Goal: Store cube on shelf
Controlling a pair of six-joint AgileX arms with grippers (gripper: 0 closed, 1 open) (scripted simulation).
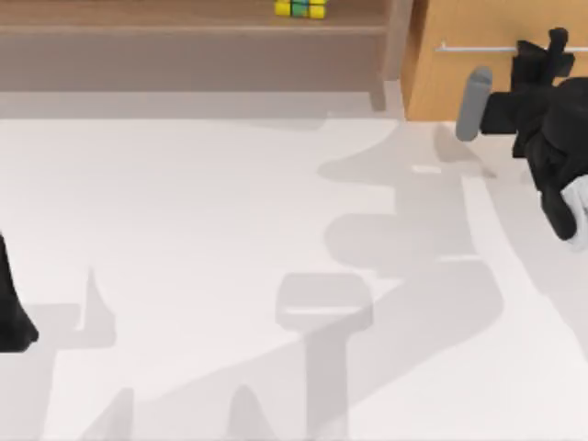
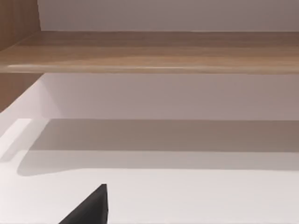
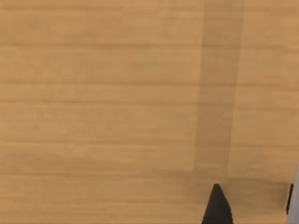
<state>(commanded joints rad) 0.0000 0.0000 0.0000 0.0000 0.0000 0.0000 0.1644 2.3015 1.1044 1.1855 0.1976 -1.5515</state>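
Cube (image 1: 301, 8) on shelf (image 1: 184, 28) — cut off by frame edge.

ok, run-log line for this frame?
cube: on shelf | right gripper: at cabinet handle | left arm: parked, table's left edge

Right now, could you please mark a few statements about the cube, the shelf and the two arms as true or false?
1. The cube sits on the shelf board. True.
2. The right gripper is over the middle of the white table. False: it is at the top view's right, in front of the drawer cabinet, near its silver bar handle.
3. The left arm is at the table's left edge. True.
4. The cube lies on the table in front of the shelf. False: it is up on the board.
5. The cube is held by a gripper. False: it stands free.
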